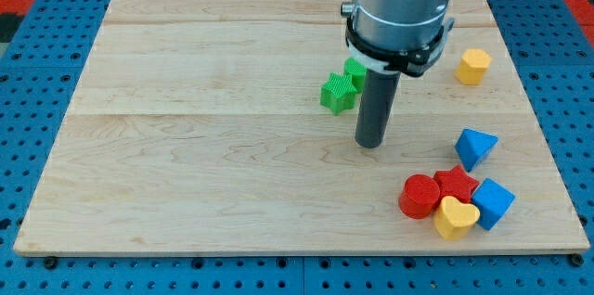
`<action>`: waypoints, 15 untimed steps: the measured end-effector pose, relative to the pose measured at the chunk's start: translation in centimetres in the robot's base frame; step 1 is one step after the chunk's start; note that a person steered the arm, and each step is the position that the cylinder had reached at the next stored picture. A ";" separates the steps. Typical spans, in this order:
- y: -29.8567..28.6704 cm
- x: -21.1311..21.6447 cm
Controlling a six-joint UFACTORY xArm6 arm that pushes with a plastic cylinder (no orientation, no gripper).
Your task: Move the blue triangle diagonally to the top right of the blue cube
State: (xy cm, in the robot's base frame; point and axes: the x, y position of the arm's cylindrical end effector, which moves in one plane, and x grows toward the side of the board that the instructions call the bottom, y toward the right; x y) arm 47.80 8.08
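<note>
The blue triangle (475,147) lies near the board's right edge, above the cluster at the lower right. The blue cube (493,203) sits at the right end of that cluster, below and slightly right of the triangle. My tip (370,144) rests on the board at centre right, well to the left of the blue triangle and apart from it. The arm's grey body hides the board above the tip.
A red star (456,184) and a yellow heart (456,217) press against the blue cube's left side, with a red cylinder left of them. A green star (339,93) and a green block (355,72) lie just upper left of the tip. A yellow block (472,66) sits at upper right.
</note>
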 end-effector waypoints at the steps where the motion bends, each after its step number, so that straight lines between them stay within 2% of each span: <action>1: 1.3 -0.4; 2: 2.0 2.5; 9: 14.8 3.4; 11: 14.1 7.5; 12: 17.8 7.7; 14: 20.8 2.3; 15: 18.1 2.0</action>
State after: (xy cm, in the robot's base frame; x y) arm 49.79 26.20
